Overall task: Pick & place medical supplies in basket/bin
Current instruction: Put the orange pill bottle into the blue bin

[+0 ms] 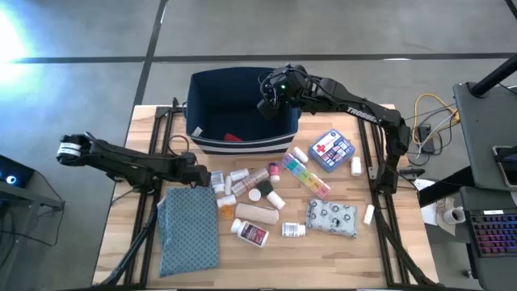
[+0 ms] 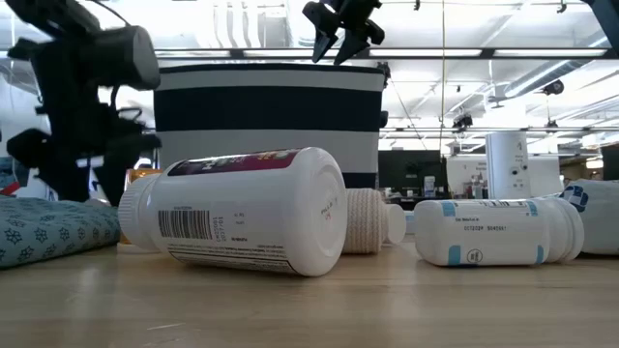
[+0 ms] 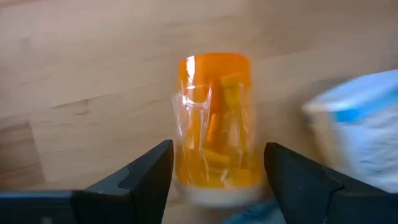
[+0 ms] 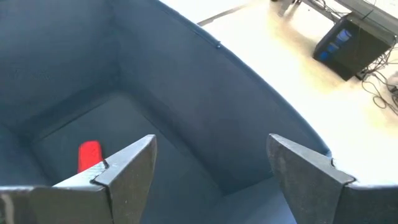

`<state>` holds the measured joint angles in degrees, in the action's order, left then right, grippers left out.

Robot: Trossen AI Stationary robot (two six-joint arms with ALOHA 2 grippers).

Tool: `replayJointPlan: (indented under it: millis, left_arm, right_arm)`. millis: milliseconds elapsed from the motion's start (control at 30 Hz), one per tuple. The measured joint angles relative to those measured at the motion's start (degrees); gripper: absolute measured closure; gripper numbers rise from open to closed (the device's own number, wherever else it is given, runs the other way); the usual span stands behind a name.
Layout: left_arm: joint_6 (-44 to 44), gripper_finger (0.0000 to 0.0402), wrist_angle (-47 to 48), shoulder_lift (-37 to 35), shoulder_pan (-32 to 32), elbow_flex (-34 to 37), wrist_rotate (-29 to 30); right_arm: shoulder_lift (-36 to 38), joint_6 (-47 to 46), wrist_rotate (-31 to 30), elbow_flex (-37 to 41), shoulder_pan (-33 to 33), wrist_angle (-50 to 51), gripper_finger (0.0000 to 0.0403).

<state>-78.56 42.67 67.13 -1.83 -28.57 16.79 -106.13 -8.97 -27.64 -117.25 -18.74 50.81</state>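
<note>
The navy striped bin [image 1: 212, 97] stands at the table's far side, with a red tube [image 4: 89, 154] lying on its floor. My right gripper [image 4: 211, 168] hangs open above the bin's right part [image 1: 266, 103], touching nothing. My left gripper [image 1: 212, 179] is low over the table, left of the scattered supplies. Its fingers hold an orange pill bottle [image 3: 214, 121] just above the wood. White pill bottles [image 1: 250, 233], a tan bandage roll [image 1: 257, 215], a rainbow organizer [image 1: 305, 175], a red-cross box [image 1: 332, 149] and a grey pouch [image 1: 332, 218] lie on the table.
A flat teal dotted cloth [image 1: 189, 230] lies near the table's left near corner, just beside my left gripper. In the low view a big white bottle [image 2: 242, 208] and a blue-marked one [image 2: 493, 232] lie close to the near edge. Cables and a keyboard sit off the table's right side.
</note>
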Motion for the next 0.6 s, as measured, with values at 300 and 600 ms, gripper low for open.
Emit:
replayJointPlan:
  millis: [300,600]
  left_arm:
    - [0.15,0.0223,-1.2,0.86,-0.05,2.54,-0.51]
    - [4.4,0.0224,16.25,-10.24,-1.63,-10.88,-0.67]
  right_arm:
    - [0.02,1.39,-0.02,0.0,0.0,0.02,0.0112]
    - [0.07,3.17,-1.0,0.0,-0.02,0.0,0.0114]
